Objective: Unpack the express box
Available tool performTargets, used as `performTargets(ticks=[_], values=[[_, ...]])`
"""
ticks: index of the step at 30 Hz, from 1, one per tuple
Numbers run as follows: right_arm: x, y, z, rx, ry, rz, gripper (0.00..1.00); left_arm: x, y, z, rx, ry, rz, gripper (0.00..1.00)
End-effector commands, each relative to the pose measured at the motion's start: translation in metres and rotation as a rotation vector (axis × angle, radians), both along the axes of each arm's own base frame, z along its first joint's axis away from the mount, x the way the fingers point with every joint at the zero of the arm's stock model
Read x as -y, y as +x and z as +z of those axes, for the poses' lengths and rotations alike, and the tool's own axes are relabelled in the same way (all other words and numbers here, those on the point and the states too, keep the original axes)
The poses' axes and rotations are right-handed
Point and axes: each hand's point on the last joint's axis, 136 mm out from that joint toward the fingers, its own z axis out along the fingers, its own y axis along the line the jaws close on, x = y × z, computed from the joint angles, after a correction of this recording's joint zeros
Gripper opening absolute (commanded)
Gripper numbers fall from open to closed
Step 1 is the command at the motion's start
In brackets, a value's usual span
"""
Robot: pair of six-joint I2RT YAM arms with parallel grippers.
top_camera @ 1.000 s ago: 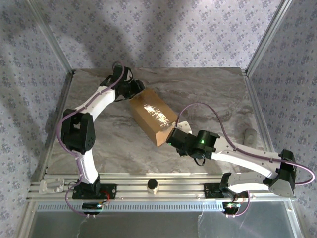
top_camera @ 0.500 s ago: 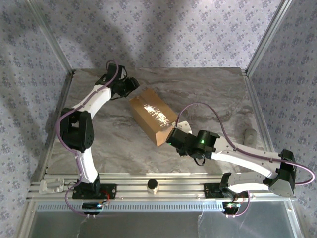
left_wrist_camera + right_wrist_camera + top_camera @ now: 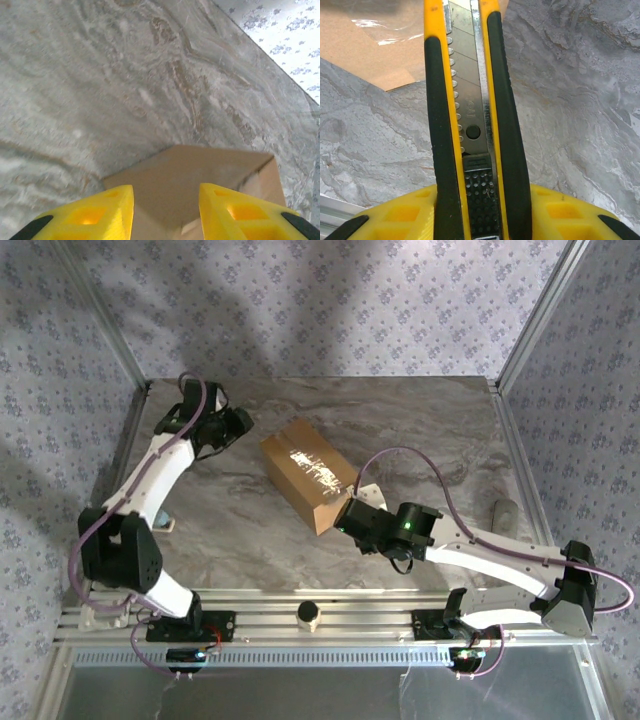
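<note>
Left arm reaches far-left, left gripper standing apart-jawed, while the right gripper (arm stretched low, near side) clamps a utility knife.

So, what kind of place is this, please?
Probably a robot test cell, not a home: a marble-pattern table fenced by aluminium posts and patterned walls, a left arm and a right arm bolted to an aluminium rail, and one express box.

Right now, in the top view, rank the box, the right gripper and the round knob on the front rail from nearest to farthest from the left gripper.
From the left gripper:
1. Box, just to its right, mid-table.
2. Right gripper, holding a knife at the box's near corner.
3. Round knob, on the front rail.
</note>
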Motion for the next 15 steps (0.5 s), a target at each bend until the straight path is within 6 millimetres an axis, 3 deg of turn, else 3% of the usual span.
performTargets(ticks=[1,4,8,15], values=[[-0.005,0.007,0.011,0.042,0.029,-0.025,0.00,-0.003,-0.043,-0.023,-0.096,0.030,-0.034,0.38],[-0.005,0.007,0.011,0.039,0.028,-0.024,0.00,0.006,-0.075,-0.035,-0.130,0.046,-0.092,0.38],[-0.006,0.007,0.011,0.038,0.030,-0.027,0.00,0.032,-0.110,-0.046,-0.162,0.070,-0.217,0.38],[-0.011,0.007,0.009,0.030,0.017,-0.015,0.00,0.104,-0.130,-0.053,-0.099,0.018,-0.355,0.36]])
